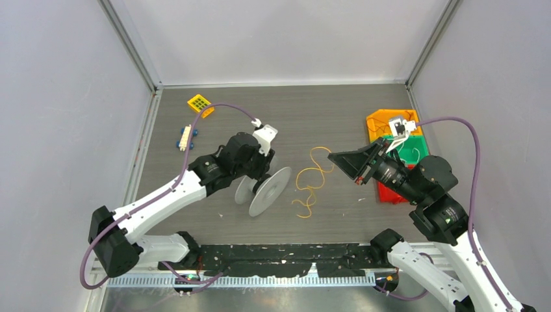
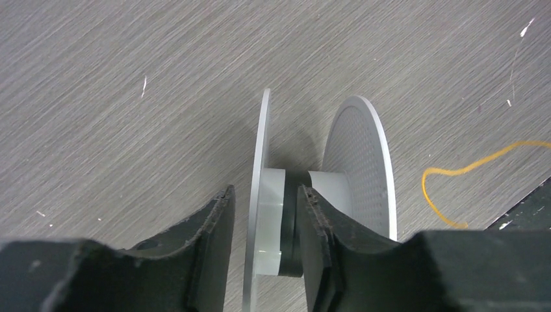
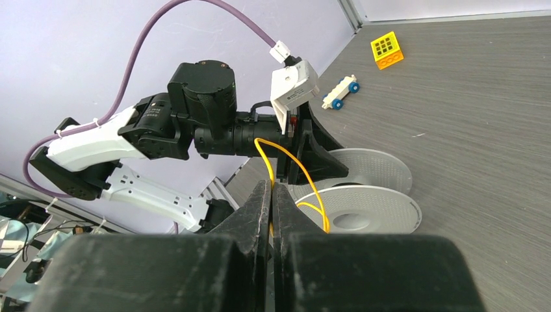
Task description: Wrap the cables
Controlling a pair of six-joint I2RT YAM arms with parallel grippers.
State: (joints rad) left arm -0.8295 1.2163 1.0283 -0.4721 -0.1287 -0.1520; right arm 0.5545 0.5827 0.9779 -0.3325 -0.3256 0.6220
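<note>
1. The right gripper [image 3: 271,187] has its two fingers pressed together, and it pinches the yellow cable [image 3: 292,159] between the tips.
2. From this pinch the cable rises in a thin arc in front of the left arm's wrist, then it bends down toward the spool [image 3: 364,209].
3. In the top view the rest of the cable lies in loose curls on the counter [image 1: 338,104], between the spool and the right gripper.
4. The left gripper [image 2: 266,190] stands over one flange of the spool, with one finger on each side of it.
5. The inner finger touches the dark ring on the hub between the two flanges. The outer finger is just beside the flange, with a narrow slit showing, so I cannot tell if the spool is really clamped.
6. The spool is grey-white, stands on its edges and is a little tilted.
7. In the left wrist view a piece of the cable lies near the spool, but apart from it.
8. Behind the right arm there is a tray [image 1: 380,120] with orange, green and red parts.
9. At the far left of the counter are a yellow block [image 1: 199,104] and a small white toy with blue wheels [image 1: 186,138], well apart from the cable.
</note>
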